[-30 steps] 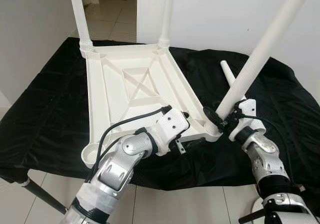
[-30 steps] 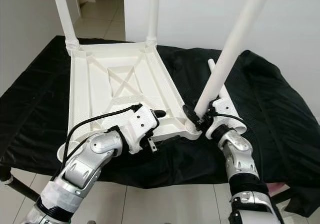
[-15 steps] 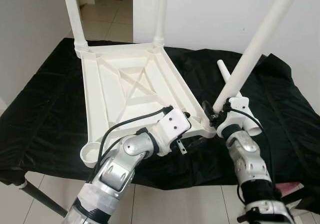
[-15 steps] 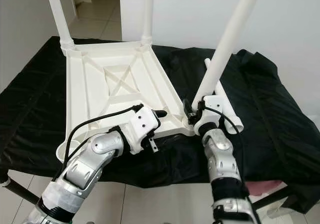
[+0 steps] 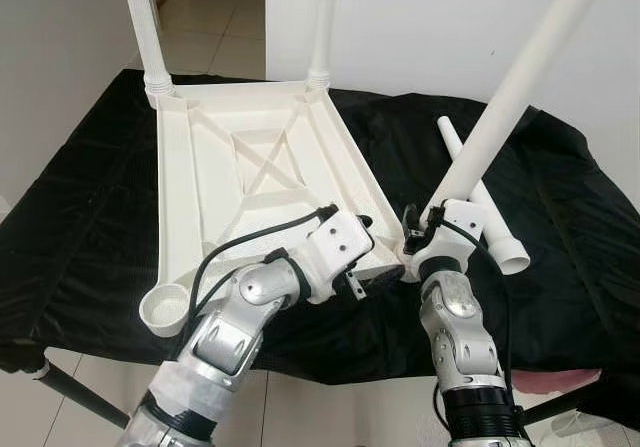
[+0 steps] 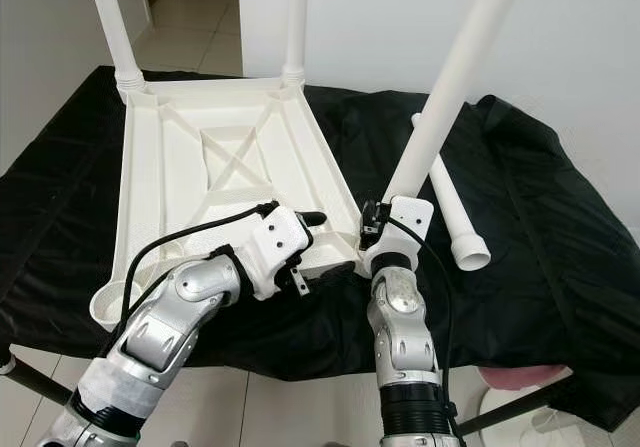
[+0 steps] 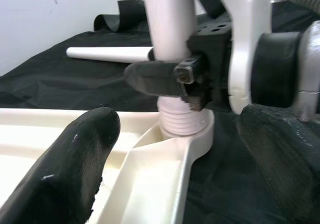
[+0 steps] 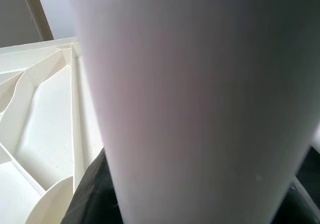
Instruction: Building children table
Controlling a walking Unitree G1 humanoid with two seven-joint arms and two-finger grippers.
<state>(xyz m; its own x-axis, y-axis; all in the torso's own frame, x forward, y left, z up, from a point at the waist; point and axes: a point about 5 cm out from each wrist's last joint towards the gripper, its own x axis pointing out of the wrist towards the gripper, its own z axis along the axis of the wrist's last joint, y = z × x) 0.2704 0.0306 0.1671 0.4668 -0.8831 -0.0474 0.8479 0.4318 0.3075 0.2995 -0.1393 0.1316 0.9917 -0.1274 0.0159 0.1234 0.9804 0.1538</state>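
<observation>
The right gripper (image 5: 412,229) had swung inward, clamped on the leg (image 5: 500,117) seated in the tabletop's (image 5: 250,177) near corner; left gripper (image 5: 372,259) open at its edge.

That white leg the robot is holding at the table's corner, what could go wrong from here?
The leg leans while the right gripper clamps it just above the corner socket, so its thread might bind. The tabletop lies near the black-covered bench's front edge; pushing could tip it. The loose leg may roll.
</observation>
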